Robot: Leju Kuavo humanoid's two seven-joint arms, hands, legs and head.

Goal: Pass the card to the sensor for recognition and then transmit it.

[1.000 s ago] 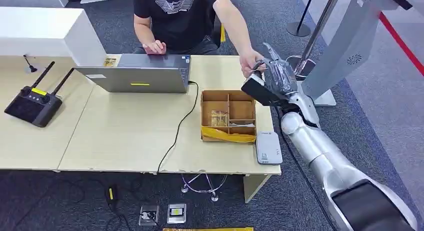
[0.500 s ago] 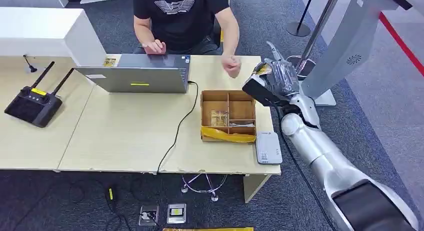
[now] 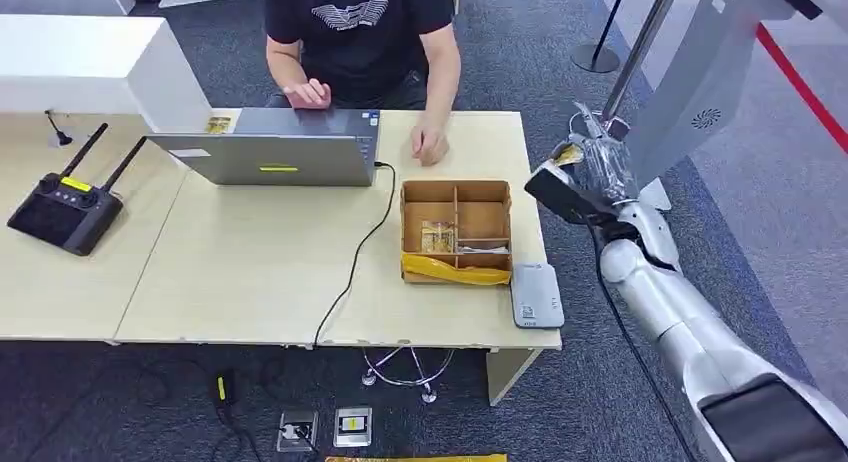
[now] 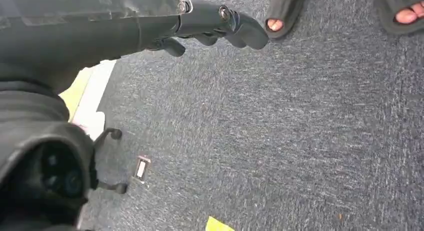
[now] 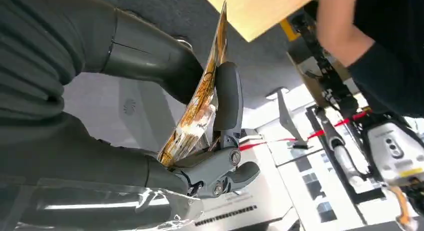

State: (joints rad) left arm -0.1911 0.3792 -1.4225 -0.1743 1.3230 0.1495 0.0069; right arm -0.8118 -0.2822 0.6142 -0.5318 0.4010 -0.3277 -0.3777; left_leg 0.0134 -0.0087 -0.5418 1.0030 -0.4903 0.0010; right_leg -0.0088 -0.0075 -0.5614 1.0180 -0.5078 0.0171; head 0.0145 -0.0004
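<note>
Right, nearest on the desk (image 3: 250, 272), the white sensor (image 3: 537, 295) lies at the front right corner, just beside the divided cardboard box (image 3: 457, 230). Beyond the desk's right edge, the right hand (image 3: 597, 169) is raised, fingers (image 5: 227, 98) and thumb pinching the golden card (image 5: 197, 103). The left hand (image 4: 200, 21) hangs over carpet, fingers open, holding nothing. At the far edge, a person's hand (image 3: 430, 147) rests beside the laptop (image 3: 270, 152).

Bench (image 3: 250, 272) holds laptop (image 3: 268, 154) at 11 o'clock, black remote (image 3: 62, 207) at 9, cardboard box (image 3: 457, 230) at 3 with yellow tape (image 3: 455, 272) on its near side. Person (image 3: 360, 32) at 12, one hand (image 3: 430, 147) on bench. Cable (image 3: 355, 252) runs from laptop over the near edge.
</note>
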